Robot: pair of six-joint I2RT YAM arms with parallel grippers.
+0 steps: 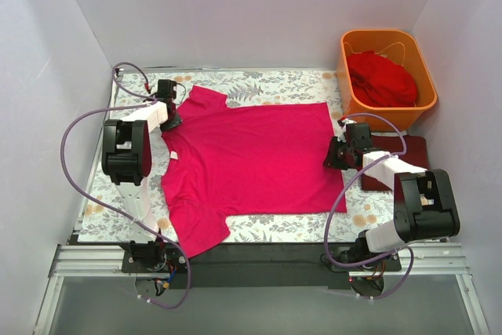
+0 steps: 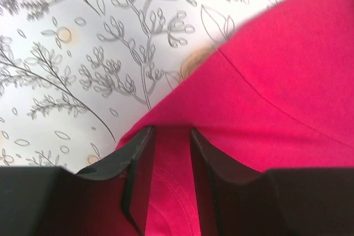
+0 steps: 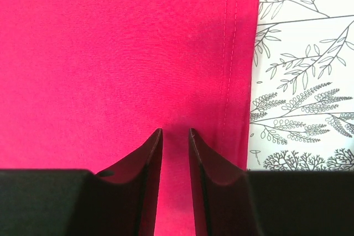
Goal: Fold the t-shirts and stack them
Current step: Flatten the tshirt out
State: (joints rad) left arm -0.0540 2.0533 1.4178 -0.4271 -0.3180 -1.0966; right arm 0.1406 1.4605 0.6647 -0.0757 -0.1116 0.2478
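The magenta-pink t-shirt [image 1: 251, 162] lies spread flat on the floral cloth, neck to the left, hem to the right. My left gripper [image 1: 169, 120] is down at its far shoulder. In the left wrist view its jaws [image 2: 170, 136] stand narrowly apart with a stitched shirt edge [image 2: 171, 192] between them. My right gripper [image 1: 337, 153] is at the middle of the hem. Its jaws [image 3: 176, 134] stand narrowly apart over flat fabric [image 3: 110, 53] beside the hem seam. The dark maroon t-shirt [image 1: 408, 154] lies folded at the right. The scarlet t-shirt [image 1: 382, 78] is bunched in the tub.
The orange plastic tub [image 1: 351, 92] stands at the back right corner. The grey floral-print cloth [image 1: 274, 84] covers the table. White walls close in the left, back and right sides. The black rail with the arm bases runs along the near edge.
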